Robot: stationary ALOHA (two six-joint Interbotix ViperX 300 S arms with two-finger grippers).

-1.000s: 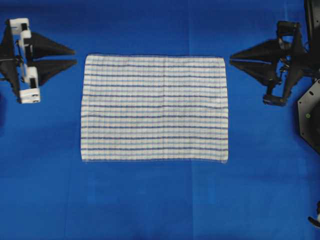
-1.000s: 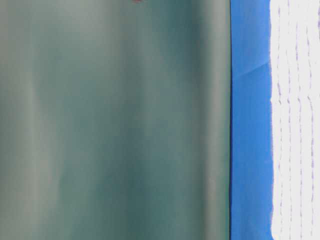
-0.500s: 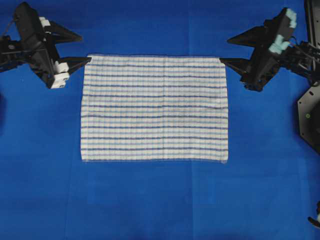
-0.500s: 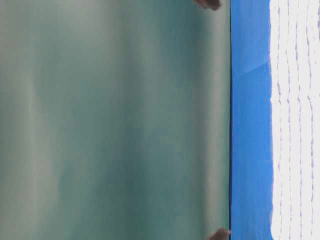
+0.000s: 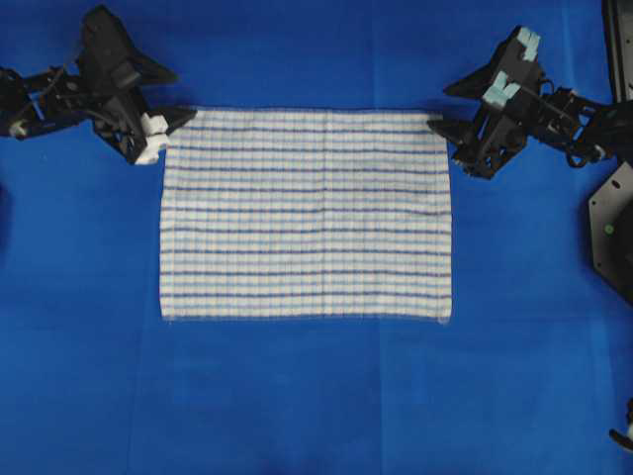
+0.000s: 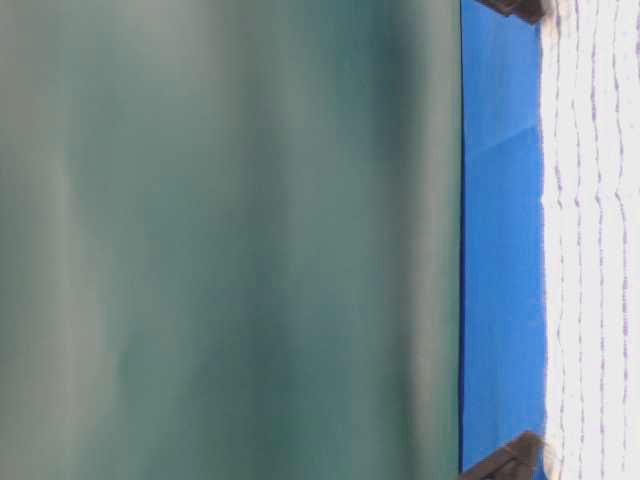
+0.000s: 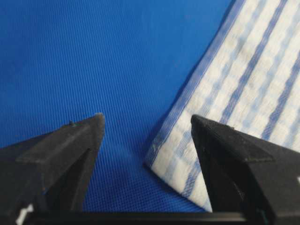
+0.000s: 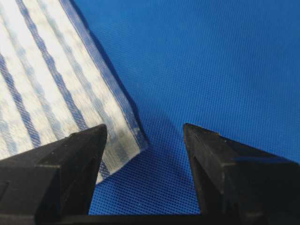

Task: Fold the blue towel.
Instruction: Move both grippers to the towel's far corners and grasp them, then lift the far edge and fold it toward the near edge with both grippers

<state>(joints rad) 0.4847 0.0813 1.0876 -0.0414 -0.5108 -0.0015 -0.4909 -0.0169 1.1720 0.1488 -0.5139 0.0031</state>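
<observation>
The blue towel (image 5: 306, 215) is laid out flat in the middle of the blue sheet (image 5: 297, 396). It is white with thin light and dark blue stripes, and no fold is seen in it yet.

The left gripper (image 5: 176, 96) is placed at the far left corner of the towel. In the left wrist view its two black tips are spread wide apart. The corner of the towel (image 7: 152, 161) is seen in the gap between them, and one tip sits over the striped cloth. Nothing is pinched yet.

The right gripper (image 5: 445, 106) is placed at the far right corner in the same way. In the right wrist view its tips are also spread apart, with the corner of the towel (image 8: 143, 144) lying between them. Nothing is pinched here either.

The two corners on one long edge are lined up like this most likely so that they can be picked up together. Then that edge could be lifted and carried over to the near edge, and the towel would be folded in half evenly.

In the table-level view only a strip of the towel (image 6: 595, 240) and the sheet is shown, beside a big blurry green area.

No brand, label or writing can be read on anything.
</observation>
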